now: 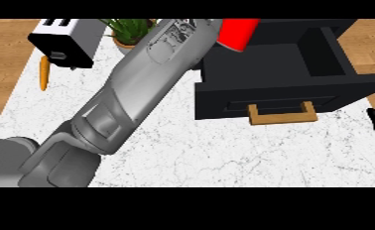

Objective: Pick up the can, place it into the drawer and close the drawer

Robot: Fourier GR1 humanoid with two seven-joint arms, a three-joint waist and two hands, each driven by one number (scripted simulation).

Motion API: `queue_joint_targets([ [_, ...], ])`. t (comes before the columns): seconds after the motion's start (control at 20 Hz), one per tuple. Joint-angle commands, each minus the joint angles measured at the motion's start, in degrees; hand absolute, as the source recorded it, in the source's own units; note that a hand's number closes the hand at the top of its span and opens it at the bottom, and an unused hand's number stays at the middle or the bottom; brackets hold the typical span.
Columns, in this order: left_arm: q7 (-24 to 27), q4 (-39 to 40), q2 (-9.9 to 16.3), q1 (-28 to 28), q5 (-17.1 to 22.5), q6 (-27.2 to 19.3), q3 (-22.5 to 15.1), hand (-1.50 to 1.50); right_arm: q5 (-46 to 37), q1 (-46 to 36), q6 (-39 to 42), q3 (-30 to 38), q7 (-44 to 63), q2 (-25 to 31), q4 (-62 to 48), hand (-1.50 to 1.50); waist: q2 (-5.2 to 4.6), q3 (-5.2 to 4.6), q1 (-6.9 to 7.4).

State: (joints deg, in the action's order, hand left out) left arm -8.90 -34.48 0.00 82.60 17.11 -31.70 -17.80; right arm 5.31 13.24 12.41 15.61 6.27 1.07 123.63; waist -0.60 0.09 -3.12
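matt black drawer (322, 83), wooden handle (282, 115), marble counter (219, 159)

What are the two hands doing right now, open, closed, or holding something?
Left hand: hidden beyond its forearm near the red can; cannot be told.
Right hand: barely in view at the right edge; cannot be told.

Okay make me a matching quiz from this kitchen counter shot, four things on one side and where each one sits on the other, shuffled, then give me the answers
Things:
1. red can
2. carrot
3. toaster
4. wooden handle

Places:
A. far left corner of the counter
B. on the drawer's front panel
C. above the open drawer's far left corner
D. left counter edge, in front of the toaster

Pairs: 1-C, 2-D, 3-A, 4-B
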Motion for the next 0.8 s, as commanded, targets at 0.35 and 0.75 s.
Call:
queue_joint_targets([
  [0.35,5.5,7.3,0.0,1.7,7.5,-3.1,-8.5,1.50,-3.1,-5.0,-1.8,-3.2,0.7,-1.0,-3.1,-1.50,-0.75,0.08,-2.21],
  [0.75,11.9,10.5,0.0,-2.2,9.4,-3.6,-11.4,1.50,-2.4,-7.0,-2.6,-1.9,3.0,0.6,-2.4,-1.50,-0.68,0.00,-1.81],
])
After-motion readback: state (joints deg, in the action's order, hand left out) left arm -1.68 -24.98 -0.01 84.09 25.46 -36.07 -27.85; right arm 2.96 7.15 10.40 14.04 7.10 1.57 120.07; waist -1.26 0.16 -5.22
